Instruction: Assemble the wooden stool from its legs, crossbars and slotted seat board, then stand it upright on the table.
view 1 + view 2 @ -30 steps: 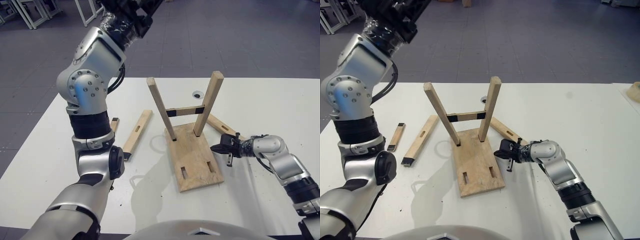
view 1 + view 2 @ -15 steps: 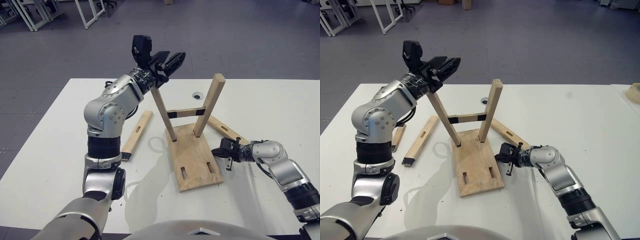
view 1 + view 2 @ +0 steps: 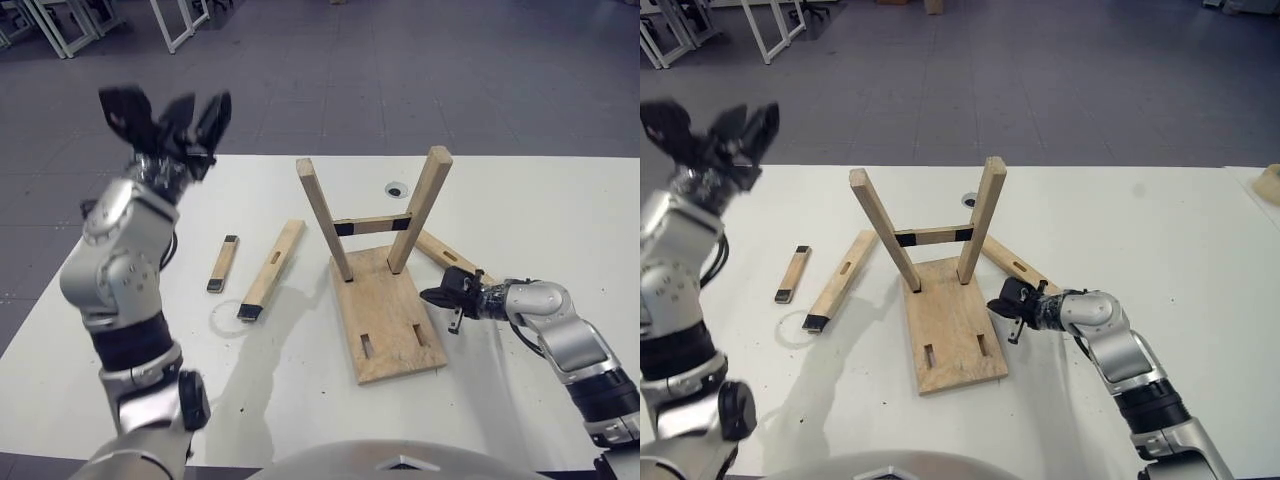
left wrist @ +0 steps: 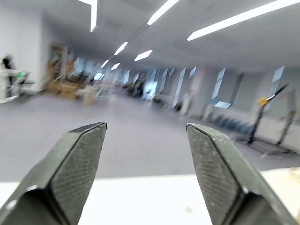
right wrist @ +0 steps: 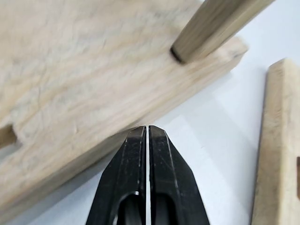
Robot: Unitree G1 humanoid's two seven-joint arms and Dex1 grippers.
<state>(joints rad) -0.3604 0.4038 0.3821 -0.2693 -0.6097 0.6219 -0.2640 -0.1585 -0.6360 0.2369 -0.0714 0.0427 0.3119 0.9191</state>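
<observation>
Lying flat at the centre of the frame on the white surface point(image 3: 520, 215), the slotted seat board point(image 3: 385, 300) carries two legs in its far slots. The left leg point(image 3: 323, 218) leans toward the upper left and the right leg point(image 3: 419, 208) leans toward the upper right. A crossbar point(image 3: 372, 224) with black ends joins them about halfway up. The two slots point(image 3: 368, 346) at the board's lower end stand empty. The right pincer point(image 3: 430, 297) sits low at the board's right edge, right of centre. Its fingers point(image 5: 138, 154) are clenched together on nothing, and its tip is just beside the board's side, near the base of the right leg. The left pincer point(image 3: 198, 112) is raised in the upper left of the frame, well apart from every part. It is released, with its fingers point(image 4: 77, 168) spread wide and nothing between them. A loose leg point(image 3: 272, 266) lies slanted left of the board, and a short crossbar point(image 3: 222, 263) lies farther left, apart from it. Another leg point(image 3: 450, 258) lies on the surface behind the board's right side. A round hole point(image 3: 397, 188) shows in the surface between the tops of the standing legs.
</observation>
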